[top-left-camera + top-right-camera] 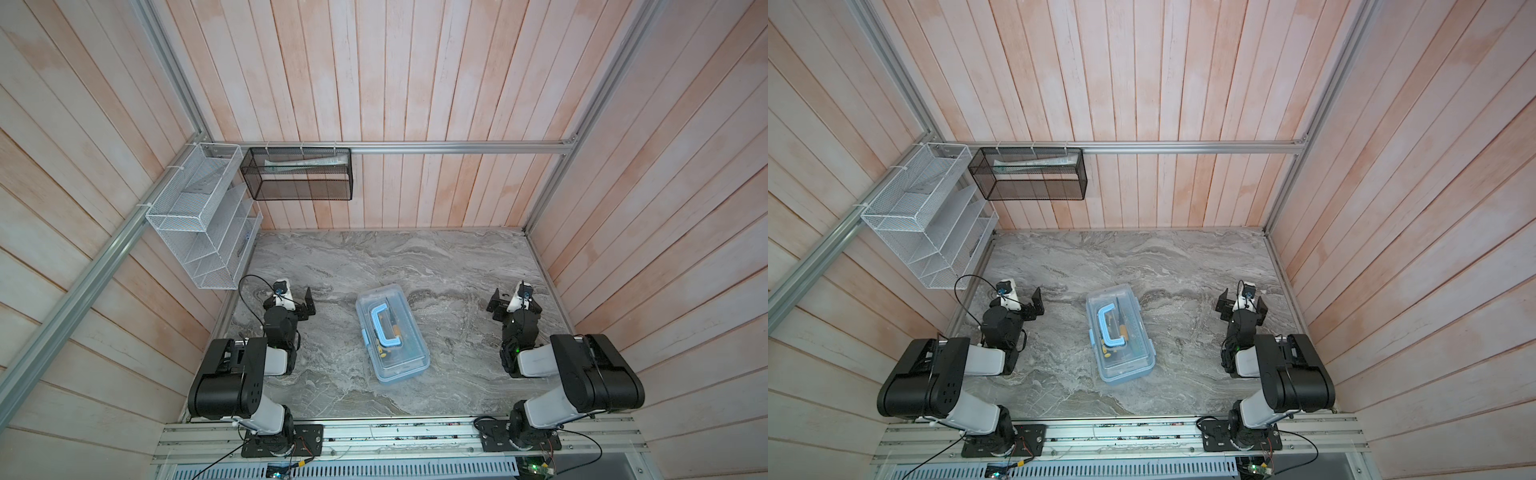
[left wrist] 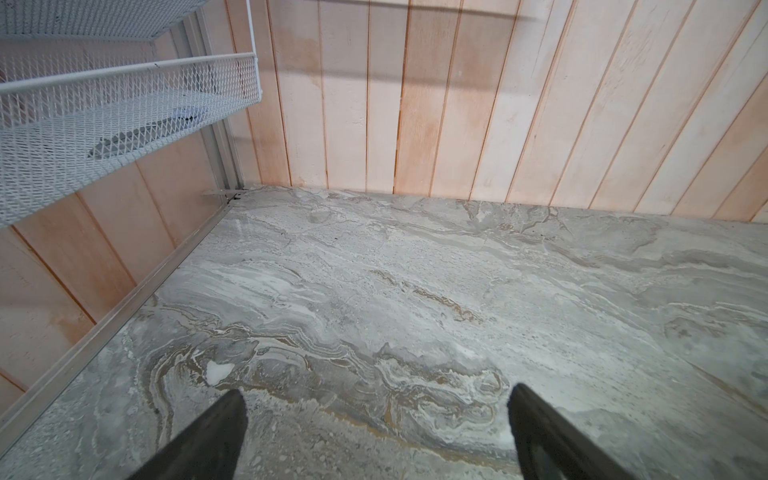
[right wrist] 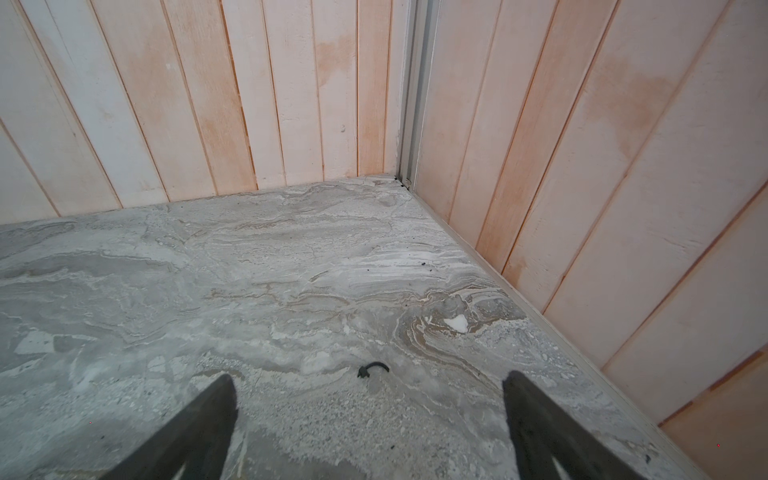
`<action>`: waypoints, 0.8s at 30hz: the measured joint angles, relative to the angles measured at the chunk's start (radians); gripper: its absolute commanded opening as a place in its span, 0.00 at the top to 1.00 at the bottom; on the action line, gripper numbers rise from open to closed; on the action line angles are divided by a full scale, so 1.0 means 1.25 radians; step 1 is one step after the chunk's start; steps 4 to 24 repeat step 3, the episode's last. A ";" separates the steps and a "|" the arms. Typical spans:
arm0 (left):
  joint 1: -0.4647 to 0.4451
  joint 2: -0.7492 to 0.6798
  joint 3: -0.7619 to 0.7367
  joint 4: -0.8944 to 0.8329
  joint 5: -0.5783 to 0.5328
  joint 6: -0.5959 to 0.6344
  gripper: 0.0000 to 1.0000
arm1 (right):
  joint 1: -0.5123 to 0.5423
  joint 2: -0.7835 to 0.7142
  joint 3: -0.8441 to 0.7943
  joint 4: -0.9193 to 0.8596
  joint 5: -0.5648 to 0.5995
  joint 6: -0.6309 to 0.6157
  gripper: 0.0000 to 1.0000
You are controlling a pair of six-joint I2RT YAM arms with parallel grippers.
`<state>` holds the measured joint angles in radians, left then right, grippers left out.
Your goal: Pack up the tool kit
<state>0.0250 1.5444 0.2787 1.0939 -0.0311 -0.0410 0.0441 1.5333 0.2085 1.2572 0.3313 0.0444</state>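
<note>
Tabletop of grey marble bears the tool kit near its middle, between the two arms and well apart from both. The see-through lid seems closed on the light-blue base, with the blue handle lying flat and yellow-black tools visible inside. The left gripper and the right gripper hover over bare marble, jaws spread wide, grasping nothing. I judge the packing finished; the next move calls only for confirming the side latch, whose state I cannot tell.
</note>
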 measured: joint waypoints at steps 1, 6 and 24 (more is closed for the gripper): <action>0.000 0.000 0.000 -0.001 0.000 0.000 0.00 | 0.000 0.000 0.000 0.000 0.000 0.000 0.02; 0.000 0.000 0.000 -0.002 0.000 0.000 0.00 | 0.000 0.000 0.000 0.000 0.000 0.000 0.02; 0.000 0.000 0.000 -0.002 0.000 0.000 0.00 | 0.000 0.000 0.000 0.000 0.000 0.000 0.02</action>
